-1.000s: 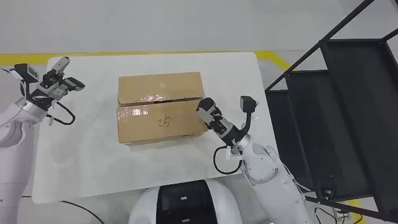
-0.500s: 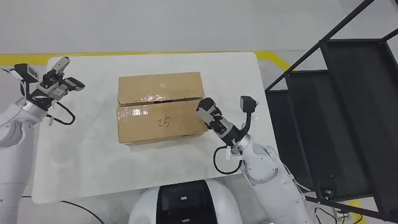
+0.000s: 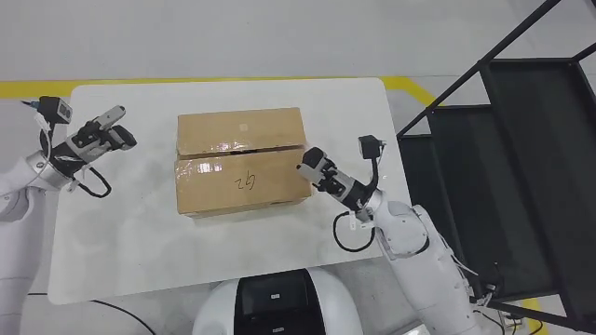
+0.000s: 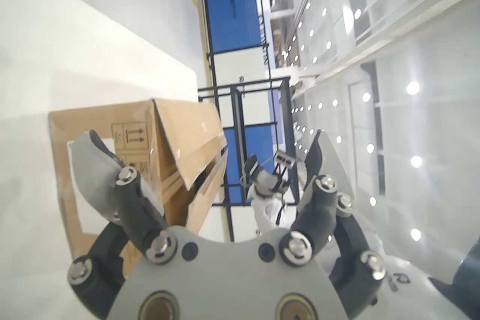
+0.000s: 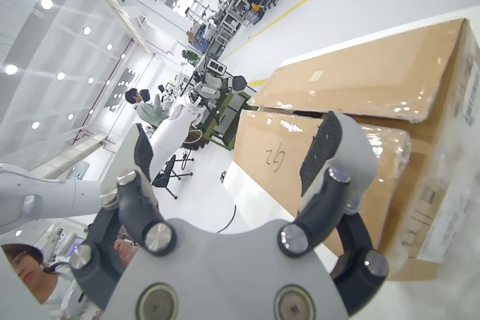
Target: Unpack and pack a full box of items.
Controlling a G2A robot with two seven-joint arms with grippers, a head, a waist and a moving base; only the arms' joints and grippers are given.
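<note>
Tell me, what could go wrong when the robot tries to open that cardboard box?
1. The right gripper is open at the end of the box, while the left gripper, also open, hangs apart from it. A one-sided push might slide the box across the table.
2. The flaps look covered in glossy tape, so a grip could slip or the cardboard could tear.

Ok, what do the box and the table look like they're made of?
The box is matte brown cardboard, with shiny clear tape glinting on top. The table has a smooth white top, perhaps laminate or painted board.
</note>
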